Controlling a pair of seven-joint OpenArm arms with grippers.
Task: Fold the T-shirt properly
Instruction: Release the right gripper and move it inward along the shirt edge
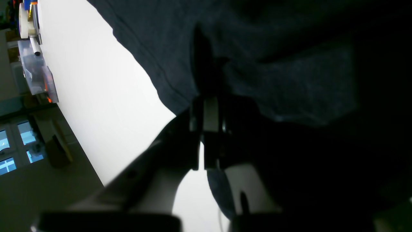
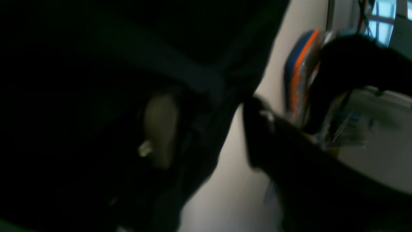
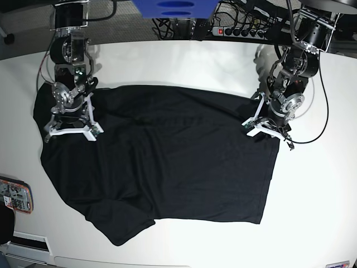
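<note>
The black T-shirt (image 3: 167, 162) lies spread over the white table (image 3: 312, 195), one sleeve at the front left. My left gripper (image 3: 266, 129) stands at the shirt's right back corner. In the left wrist view its fingers (image 1: 210, 112) are pressed together, with the hem of the T-shirt (image 1: 257, 64) pinched at the left gripper (image 1: 206, 96). My right gripper (image 3: 70, 129) is at the shirt's left back corner with its jaws spread wide. In the right wrist view the T-shirt (image 2: 96, 64) lies below the open fingers (image 2: 161, 129) of the right gripper (image 2: 207, 106); nothing is clamped.
A flat orange-and-blue packet (image 3: 14, 195) lies at the table's front left edge, and shows as the same packet (image 2: 299, 74) in the right wrist view. A power strip (image 3: 245, 30) and cables run along the back. A tape roll (image 1: 27, 19) and a clear box (image 1: 35, 71) sit off the table's far edge.
</note>
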